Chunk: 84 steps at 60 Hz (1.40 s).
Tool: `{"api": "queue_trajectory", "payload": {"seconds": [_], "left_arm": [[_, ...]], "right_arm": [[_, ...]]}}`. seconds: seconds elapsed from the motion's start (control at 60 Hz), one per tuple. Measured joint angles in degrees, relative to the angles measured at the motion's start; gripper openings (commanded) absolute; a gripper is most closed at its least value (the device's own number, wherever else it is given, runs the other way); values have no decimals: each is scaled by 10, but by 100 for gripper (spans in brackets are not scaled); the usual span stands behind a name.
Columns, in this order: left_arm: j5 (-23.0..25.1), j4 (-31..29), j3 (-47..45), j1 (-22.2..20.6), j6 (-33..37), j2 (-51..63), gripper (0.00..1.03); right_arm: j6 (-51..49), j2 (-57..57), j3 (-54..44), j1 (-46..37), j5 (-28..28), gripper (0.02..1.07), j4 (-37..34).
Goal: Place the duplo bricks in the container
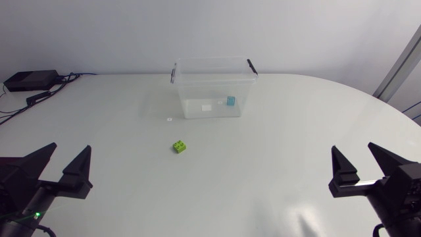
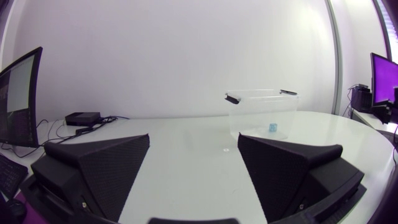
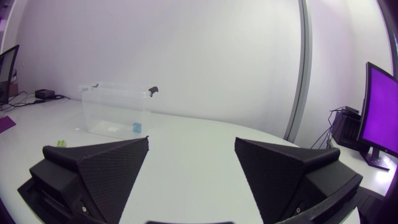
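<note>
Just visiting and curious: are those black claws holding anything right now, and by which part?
Nothing is held. The left gripper and right gripper are open and empty; the green brick lies on the table, the blue brick inside the container.

Green brick (image 1: 179,147) before container (image 1: 214,89) with blue brick (image 1: 231,101).

We see a white table (image 1: 283,145) with a rounded far edge. A clear plastic container (image 1: 212,92) with black handles stands on it toward the far side, near the middle. Nearer to us, well apart from the container, a green duplo brick (image 1: 179,147) lies alone on the tabletop. Between the two we find a small white speck (image 1: 170,120); what it is, we cannot tell. At the far left corner sits a black box (image 1: 29,80) with cables (image 1: 62,84) trailing from it.
</note>
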Motion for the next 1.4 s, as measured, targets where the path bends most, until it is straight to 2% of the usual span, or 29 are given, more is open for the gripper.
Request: {"api": "queue_trajectory", "payload": {"seconds": [0.5, 0.7, 0.8, 0.933, 1.033, 1.183, 1.3, 1.4], "left_arm": [[0, 7, 0, 0, 7, 0, 99], [3, 8, 4, -24, 31, 8, 99], [14, -17, 45, -31, 39, 88, 99], [21, -59, 154, -34, 41, 252, 99], [24, -81, 220, -37, 52, 325, 99], [37, -175, 338, -59, 58, 454, 99], [52, -204, 399, -63, 67, 532, 99], [52, -235, 443, -83, 81, 607, 99]], "right_arm": [[0, 0, 0, 0, 0, 102, 0], [0, 0, 0, 0, 0, 102, 0], [0, 0, 0, 0, 0, 102, 0], [0, 0, 0, 0, 0, 102, 0], [0, 0, 0, 0, 0, 102, 0], [0, 0, 0, 0, 0, 102, 0], [0, 0, 0, 0, 0, 102, 0], [0, 0, 0, 0, 0, 102, 0]]}}
